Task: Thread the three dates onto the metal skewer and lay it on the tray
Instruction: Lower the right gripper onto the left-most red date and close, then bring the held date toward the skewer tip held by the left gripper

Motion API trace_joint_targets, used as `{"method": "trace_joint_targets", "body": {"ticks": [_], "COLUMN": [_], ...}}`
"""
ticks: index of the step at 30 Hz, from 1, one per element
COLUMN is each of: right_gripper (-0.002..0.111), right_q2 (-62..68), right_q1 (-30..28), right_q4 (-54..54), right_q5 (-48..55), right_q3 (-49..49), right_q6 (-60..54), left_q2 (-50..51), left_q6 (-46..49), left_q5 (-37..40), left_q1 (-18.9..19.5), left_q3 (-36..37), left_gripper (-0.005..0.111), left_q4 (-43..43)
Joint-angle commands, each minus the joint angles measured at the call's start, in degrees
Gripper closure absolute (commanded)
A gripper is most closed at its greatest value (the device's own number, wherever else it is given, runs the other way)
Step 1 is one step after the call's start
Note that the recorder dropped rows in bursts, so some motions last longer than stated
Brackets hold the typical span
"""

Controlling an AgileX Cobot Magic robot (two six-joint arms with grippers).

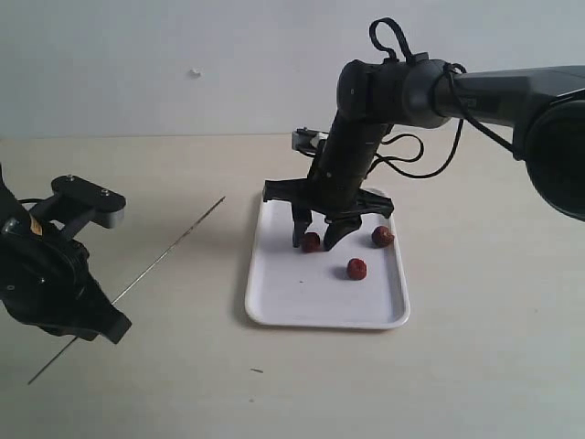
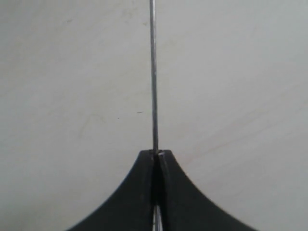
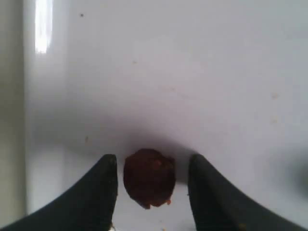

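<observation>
Three dates lie on the white tray: one between the fingers of my right gripper, one nearer the front, one at the right. My right gripper is open and straddles the first date, with small gaps on both sides. On the left my left gripper is shut on the metal skewer, which slants from the table's front left up toward the tray. In the left wrist view the skewer runs straight out from my left gripper.
The tray's low rim runs some way off from the right gripper's fingers. The skewer's far tip ends a short way left of the tray. The pale tabletop stretches around the tray, with a wall behind.
</observation>
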Motion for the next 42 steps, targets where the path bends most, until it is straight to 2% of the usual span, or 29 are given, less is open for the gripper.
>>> {"method": "trace_joint_targets", "body": {"ticks": [1,6,21,26,31,39,42], "right_gripper": [0.062,0.063,0.081,0.081,0.081,0.081,0.081], "right_q2": [0.24,0.24,0.24,0.11,-0.48,-0.74,-0.74], "right_q1": [0.07,0.07,0.07,0.07,-0.30,-0.42,-0.42], "right_q4": [-0.04,-0.04,0.48,1.00,0.65,0.65,0.65], "right_q5": [1.44,1.50,0.34,-1.59,-3.66,-7.99,-9.16], "right_q3": [-0.14,-0.14,-0.14,-0.14,-0.14,-0.93,-1.31], "right_q6": [0.18,0.18,0.07,-1.29,-2.19,-2.46,-2.46], "left_q2": [-0.02,-0.02,-0.02,-0.02,0.03,0.03,0.13], "left_q6": [-0.29,-0.29,-0.29,-0.08,1.76,19.49,22.80], "left_q5": [-0.49,-0.65,-0.88,-0.73,-0.36,3.11,3.11], "left_q1": [0.15,0.15,0.15,0.15,0.15,0.15,0.15], "left_q3": [0.04,0.04,0.04,0.04,2.27,4.31,4.67], "left_gripper": [0.107,0.107,0.107,0.107,0.107,0.107,0.107], "left_q4": [-0.61,-0.60,-0.86,-3.01,-7.10,-24.76,-28.06]}}
